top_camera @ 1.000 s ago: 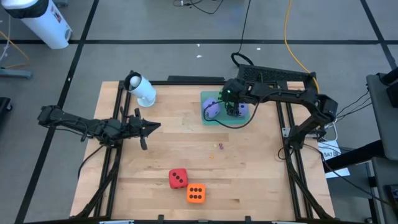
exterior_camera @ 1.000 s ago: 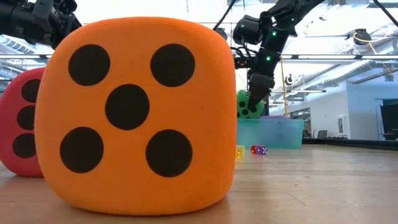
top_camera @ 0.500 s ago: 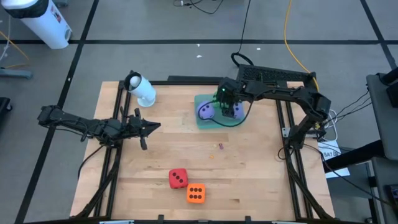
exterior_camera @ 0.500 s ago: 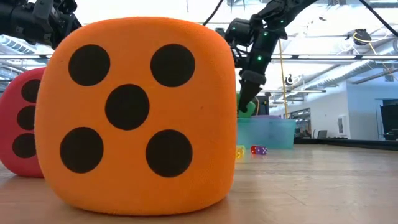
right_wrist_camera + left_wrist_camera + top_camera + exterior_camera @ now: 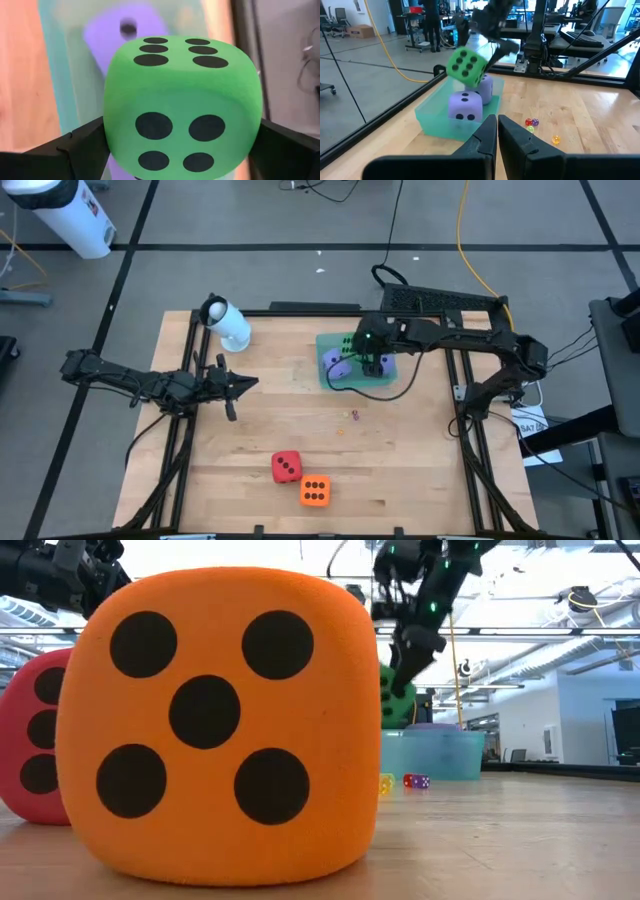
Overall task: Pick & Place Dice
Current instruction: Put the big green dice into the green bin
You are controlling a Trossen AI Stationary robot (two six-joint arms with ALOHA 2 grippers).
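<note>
Two purple dice [image 5: 466, 106] sit in your tray [image 5: 335, 377]; right gripper [image 5: 180, 145] clamps the green die [image 5: 182, 102] above it. Red die [image 5: 286, 467] and orange die [image 5: 315, 491] wait at 6 o'clock; left gripper [image 5: 240, 384] idles, pinched together.

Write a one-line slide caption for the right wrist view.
Right end effector grips the green die above a purple die.

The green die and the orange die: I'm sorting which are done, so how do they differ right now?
The green die is gripped in the right hand, tilted in the air above the teal tray; the orange die sits flat on the table, untouched, beside the red die. Both are soft cubes with black pips.
</note>
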